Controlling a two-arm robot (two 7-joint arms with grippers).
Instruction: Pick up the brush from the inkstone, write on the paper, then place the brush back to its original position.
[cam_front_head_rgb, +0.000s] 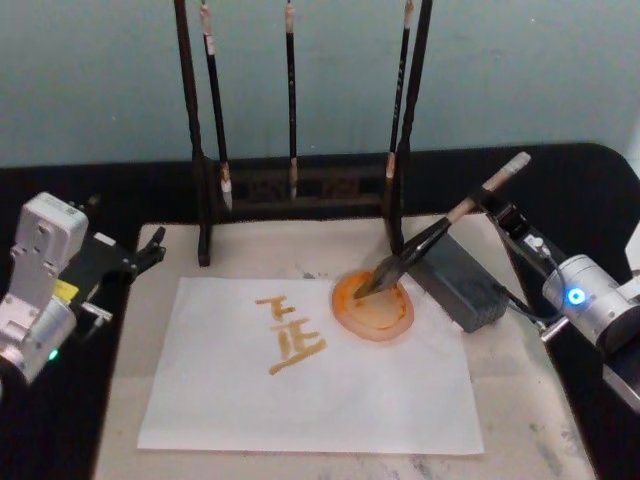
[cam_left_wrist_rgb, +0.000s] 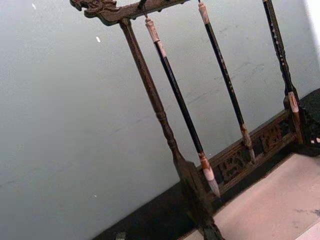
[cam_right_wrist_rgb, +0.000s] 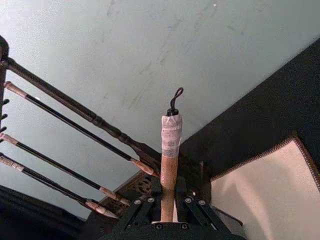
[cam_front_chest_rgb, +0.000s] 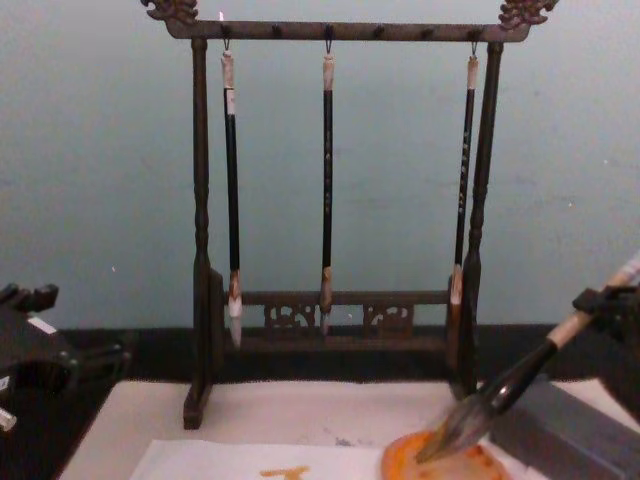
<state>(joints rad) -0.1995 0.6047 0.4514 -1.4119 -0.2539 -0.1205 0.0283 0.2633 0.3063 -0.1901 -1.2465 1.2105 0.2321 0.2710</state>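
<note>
Right gripper (cam_front_head_rgb: 497, 205) grips the brush (cam_front_head_rgb: 425, 244); tip on inkstone (cam_front_head_rgb: 373, 306).

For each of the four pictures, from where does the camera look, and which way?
Head: above, looking down on the paper; both arms show.
Chest: low, looking across at the brush rack.
Left wrist: up at the rack.
Right wrist: along the brush held in the right gripper.
All share the rack.

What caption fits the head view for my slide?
Right gripper holds the brush with its tip in the orange dish, on the paper bearing orange strokes.
</note>
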